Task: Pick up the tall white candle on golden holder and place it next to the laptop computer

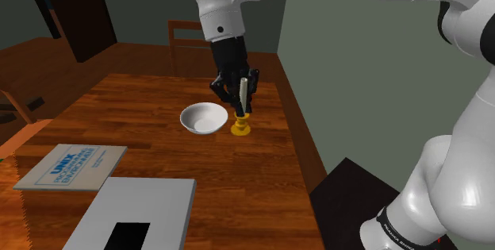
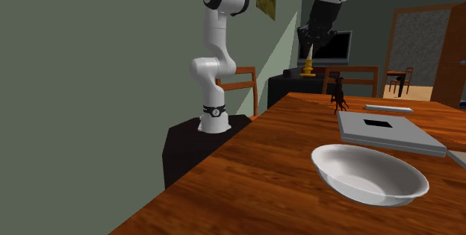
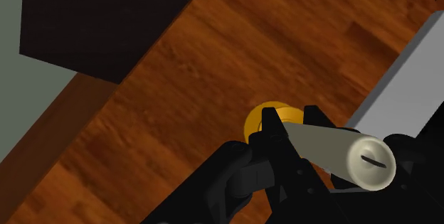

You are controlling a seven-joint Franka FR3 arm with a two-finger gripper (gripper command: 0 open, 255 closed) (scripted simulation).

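Note:
My black gripper (image 1: 240,90) is shut on a tall white candle (image 1: 240,98), clasping its shaft above the golden holder (image 1: 241,126). The second exterior view shows the gripper (image 2: 308,45) holding the candle (image 2: 308,53) and its holder (image 2: 308,68) well above the tabletop. In the wrist view the fingers (image 3: 272,131) pinch the candle (image 3: 334,148), with the holder (image 3: 257,120) over bare wood and the laptop's grey edge (image 3: 405,87) close by. The closed grey laptop (image 1: 135,213) (image 2: 388,130) lies flat on the table.
A white bowl (image 1: 202,118) (image 2: 370,174) sits on the wooden table (image 1: 143,113), beside the candle in the shoulder view. A flat book (image 1: 71,166) lies near the laptop. A small dark figurine (image 2: 340,95) stands behind the laptop. A chair (image 1: 184,42) stands at the table's far end.

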